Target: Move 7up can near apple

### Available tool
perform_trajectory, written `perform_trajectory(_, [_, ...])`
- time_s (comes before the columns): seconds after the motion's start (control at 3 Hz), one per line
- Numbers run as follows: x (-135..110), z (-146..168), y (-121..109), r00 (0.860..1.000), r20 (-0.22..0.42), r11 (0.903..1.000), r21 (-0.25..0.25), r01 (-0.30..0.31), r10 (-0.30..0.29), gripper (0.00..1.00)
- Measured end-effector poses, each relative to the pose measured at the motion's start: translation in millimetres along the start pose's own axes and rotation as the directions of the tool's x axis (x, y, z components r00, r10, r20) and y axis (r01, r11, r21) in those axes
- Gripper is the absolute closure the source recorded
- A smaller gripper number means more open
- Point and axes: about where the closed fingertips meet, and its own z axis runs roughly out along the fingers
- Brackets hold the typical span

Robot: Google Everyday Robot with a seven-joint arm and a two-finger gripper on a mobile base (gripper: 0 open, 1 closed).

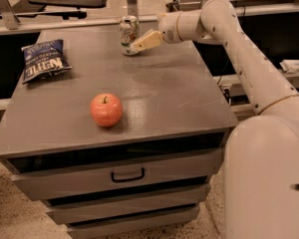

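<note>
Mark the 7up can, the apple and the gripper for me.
7up can (127, 31): camera view, on its side wall below the metal top.
apple (106, 110): camera view, middle of its red skin.
gripper (135, 46): camera view, at its tip, beside the can's lower right.
</note>
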Motion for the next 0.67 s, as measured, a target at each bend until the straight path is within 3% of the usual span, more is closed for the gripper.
perform_trajectory(0.33, [-5, 27, 5, 0.997, 0.06, 0.9971, -0.058, -0.051, 0.054, 0.0])
perform_trajectory(0.67, [-10, 48, 17, 0.993, 0.081, 0.9901, -0.117, -0.077, 0.087, 0.18])
